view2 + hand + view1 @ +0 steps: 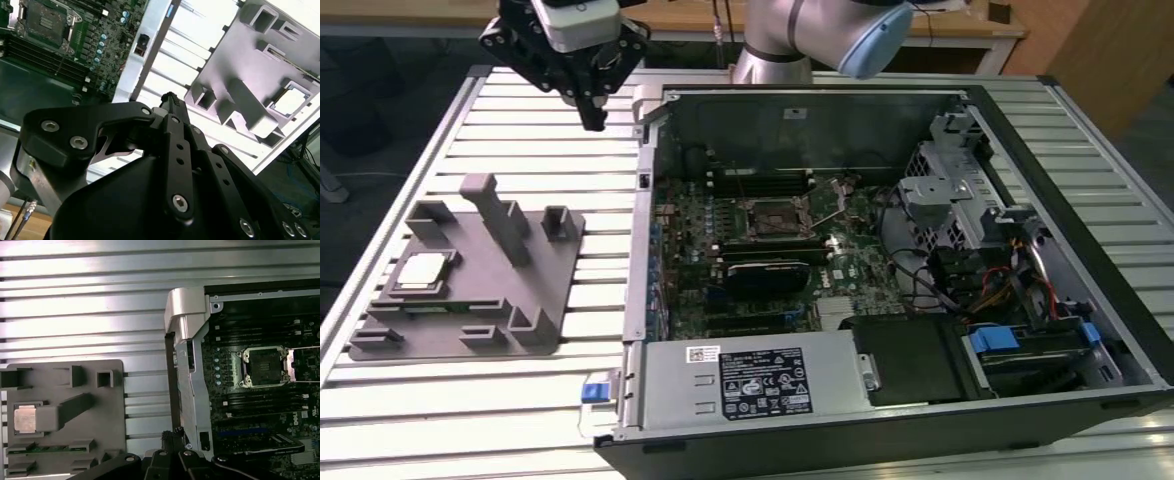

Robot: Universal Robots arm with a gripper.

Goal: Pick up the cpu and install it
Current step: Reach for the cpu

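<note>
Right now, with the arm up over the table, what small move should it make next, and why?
Probably carry the gripper across to a spot above the cpu. The chip lies in the grey fixture tray on the exterior view's left, while the gripper is shut, empty and well away from it. The motherboard socket looks open and empty, so the pick seems to come first.

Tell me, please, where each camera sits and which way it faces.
Exterior view: off the arm, above the table, looking down on open computer, tray and chip; arm and gripper show.
First wrist view: on the arm, facing down at tray, chip and socket; gripper tips show.
Second wrist view: behind the gripper, looking along it toward the tray.
Both wrist views share tray, chip, socket.
</note>
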